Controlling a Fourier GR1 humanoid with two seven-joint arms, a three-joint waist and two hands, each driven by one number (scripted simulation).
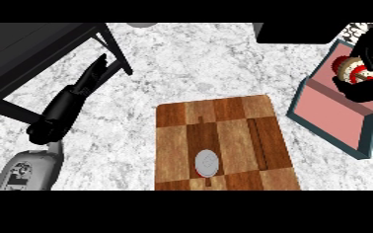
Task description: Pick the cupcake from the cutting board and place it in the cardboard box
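Observation:
The cupcake [348, 71], red and white, is at the right edge above the cardboard box [329, 112], which has a pink inside and teal walls. My right hand [361, 88] is curled round the cupcake and hides part of it; only part of the hand shows. The wooden cutting board [241, 128] lies at lower centre, left of the box. My left hand [89, 81] is at the left, away from the board, with its fingers straight and pointing up; it holds nothing.
A round grey disc [207, 162] lies on the board's near part. A black slab [44, 49] fills the upper left corner beside my left hand. A dark block [302, 32] sits at the top right behind the box.

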